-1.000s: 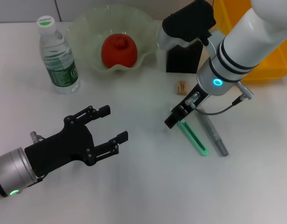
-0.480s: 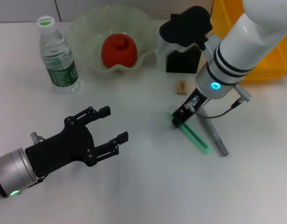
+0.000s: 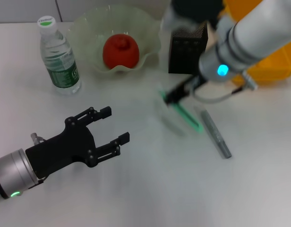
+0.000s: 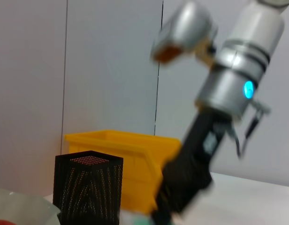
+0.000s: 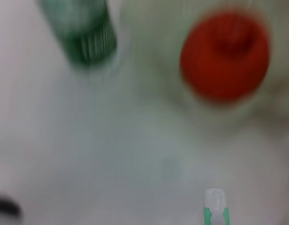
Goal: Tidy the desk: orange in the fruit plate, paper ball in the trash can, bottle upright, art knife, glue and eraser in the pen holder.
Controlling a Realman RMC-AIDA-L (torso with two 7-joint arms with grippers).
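- Head view: the right gripper [image 3: 170, 98], below the black pen holder [image 3: 187, 49], is clenched on the green art knife [image 3: 182, 111], lifting it off the white desk [image 3: 150, 189]. The grey pen [image 3: 215, 133] lies at the knife's 4 o'clock. The orange [image 3: 120, 51] sits in the fruit plate [image 3: 86, 28]; the bottle [image 3: 58, 56] stands upright at its 9 o'clock. The left gripper [image 3: 112, 125], fingers spread and released, hovers at 7 o'clock.
- Left wrist view: the pen holder [image 4: 87, 187] stands before a yellow bin [image 4: 130, 154]; the right gripper [image 4: 175, 206] appears blurred.
- Right wrist view: the knife's tip [image 5: 215, 206] shows at 6 o'clock, the orange [image 5: 224, 56] at 1 o'clock.
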